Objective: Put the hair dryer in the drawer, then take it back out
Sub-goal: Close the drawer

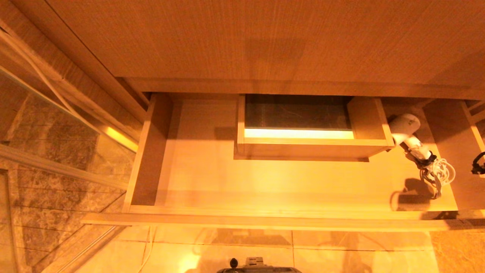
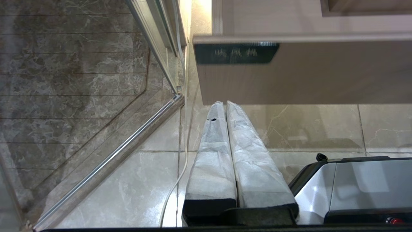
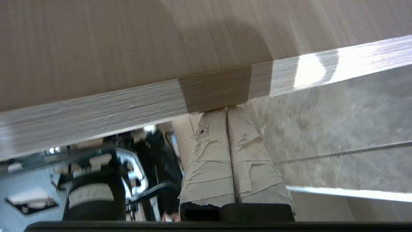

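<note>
The drawer is pulled out wide from under the wooden countertop. It is a big, flat, light wood box. Inside it, at the middle of its back edge, is a smaller boxed cut-out with wood walls. The cut-out holds nothing of its own; you can look down through it to the dark space below.

The hair dryer lies inside the drawer, near the back right corner. Its round white head sits just beside the right wall of the cut-out. Its short handle points toward the front right corner. The curly white cord is bundled up at the end of the handle, with a black tie around it. The cord rests on the drawer floor close to the right side wall. The rest of the drawer floor is bare wood.

The right gripper is low down, under a wood edge of the drawer, and its tips look to be right up against that edge. Its two wrapped fingers are pressed together and hold nothing.

The left gripper hangs parked below the drawer front, near the small dark label plate. Its fingers are pressed together too, with nothing in them. Under it are the pale floor tiles and the robot's grey base.
</note>
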Motion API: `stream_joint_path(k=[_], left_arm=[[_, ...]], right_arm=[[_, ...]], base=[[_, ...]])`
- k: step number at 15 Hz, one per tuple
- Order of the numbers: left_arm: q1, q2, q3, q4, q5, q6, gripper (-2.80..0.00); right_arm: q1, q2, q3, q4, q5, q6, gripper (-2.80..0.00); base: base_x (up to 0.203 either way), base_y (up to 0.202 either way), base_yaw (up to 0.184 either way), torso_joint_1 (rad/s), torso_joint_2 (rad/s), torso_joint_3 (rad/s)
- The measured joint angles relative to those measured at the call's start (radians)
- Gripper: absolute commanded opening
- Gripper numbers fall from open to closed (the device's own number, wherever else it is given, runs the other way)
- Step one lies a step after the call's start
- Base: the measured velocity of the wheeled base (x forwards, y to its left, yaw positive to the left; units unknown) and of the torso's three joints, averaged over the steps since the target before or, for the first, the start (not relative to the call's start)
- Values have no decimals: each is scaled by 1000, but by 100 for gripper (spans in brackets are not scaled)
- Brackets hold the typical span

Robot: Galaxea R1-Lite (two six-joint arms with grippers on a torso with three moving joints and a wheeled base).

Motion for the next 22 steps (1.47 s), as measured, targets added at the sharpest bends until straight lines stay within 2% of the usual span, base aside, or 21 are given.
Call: stream_joint_path(k=[5, 11, 15, 19, 22], left_arm=[[0, 0, 0, 0, 0, 0, -280], [0, 0, 0, 1, 0, 0, -280], [0, 0, 0, 0, 0, 0, -280], [0, 0, 0, 0, 0, 0, -280], [0, 0, 0, 0, 0, 0, -280]], right_arm=[[6, -3, -42, -144, 19, -1, -280], [35, -12, -132, -355, 122, -24, -280], [38, -55, -143, -396, 167, -71, -280], [38, -83, -135, -521, 205, -77, -280], [38, -109, -111, -506, 228, -109, -280]], base=[[0, 0, 0, 0, 0, 0], [0, 0, 0, 0, 0, 0], [0, 0, 0, 0, 0, 0], [0, 0, 0, 0, 0, 0], [0, 0, 0, 0, 0, 0]])
